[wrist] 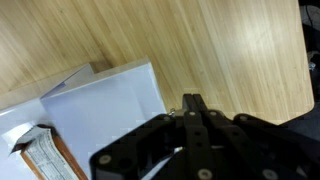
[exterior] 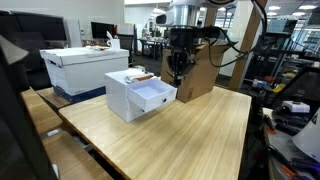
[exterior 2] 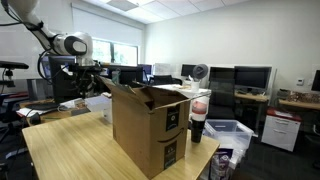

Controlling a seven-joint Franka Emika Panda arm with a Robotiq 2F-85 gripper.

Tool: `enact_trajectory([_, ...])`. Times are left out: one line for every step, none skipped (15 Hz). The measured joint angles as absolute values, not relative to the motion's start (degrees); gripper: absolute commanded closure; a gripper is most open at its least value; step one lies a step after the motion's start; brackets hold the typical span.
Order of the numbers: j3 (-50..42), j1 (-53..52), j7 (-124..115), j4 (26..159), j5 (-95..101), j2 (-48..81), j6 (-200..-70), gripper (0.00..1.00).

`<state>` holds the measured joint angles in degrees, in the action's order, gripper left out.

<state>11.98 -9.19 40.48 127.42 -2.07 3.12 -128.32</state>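
One white drawer unit sits just below the hand, one cardboard box is just behind the hand, and one lidded white carton is well away from it. One table carries the nearer two. On the unit lies perhaps one flat brown item.

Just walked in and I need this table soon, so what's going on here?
A single robot arm hangs its gripper just above a small white drawer unit on the wooden table. The unit's drawer stands open, and a flat brownish item lies on top of the unit. The gripper's fingers look shut and hold nothing. A cardboard box stands close behind.
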Motion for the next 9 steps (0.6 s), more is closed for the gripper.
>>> enact_trajectory([12.00,-9.38,40.16,127.63,-2.07,3.12,-128.32,0.95])
enact_trajectory([12.04,-9.52,39.95,127.82,-2.07,3.12,-128.32,0.94])
enact_trajectory([12.06,-9.70,39.85,127.96,-2.07,3.14,-128.32,0.95])
enact_trajectory([12.07,-9.90,39.81,128.04,-2.07,3.20,-128.32,0.94])
enact_trajectory([12.08,-10.02,39.75,128.06,-2.06,3.30,-128.32,0.95])
enact_trajectory([12.19,-10.12,39.62,128.06,-2.04,3.77,-128.39,0.95])
enact_trajectory([12.19,-10.11,39.62,128.06,-2.04,3.94,-128.44,0.94])
enact_trajectory([12.20,-10.11,39.62,128.04,-2.04,4.14,-128.44,0.95])
enact_trajectory([12.22,-10.11,39.62,128.04,-2.05,4.44,-128.44,0.94])
